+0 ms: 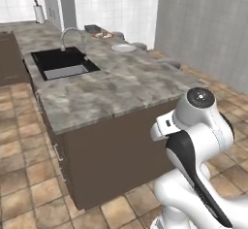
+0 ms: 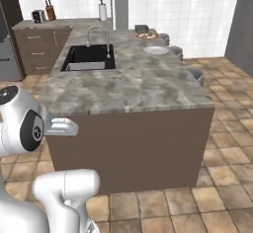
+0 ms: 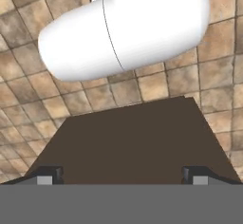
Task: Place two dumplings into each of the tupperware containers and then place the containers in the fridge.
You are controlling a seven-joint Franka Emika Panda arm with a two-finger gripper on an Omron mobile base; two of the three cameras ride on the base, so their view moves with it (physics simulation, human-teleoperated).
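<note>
While far-end counter (image 1: 121,85) items blur, gripper (image 3: 122,174) gapes wide, empty, fingertips cropped.

A kitchen island with a mottled grey stone tabletop (image 1: 121,85) and dark brown sides stands on a floor (image 2: 227,173) of tan and brown tiles. A black sink (image 1: 63,63) with a curved faucet (image 2: 97,34) is set into it. White tiled walls (image 2: 188,10) rise behind, with brown wooden cabinets (image 2: 39,49) beyond.

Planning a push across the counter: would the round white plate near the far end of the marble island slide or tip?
The round white plate looks low and flat, so probably slides rather than tips. The grey marbled island counter looks smooth; it may glide easily.
</note>
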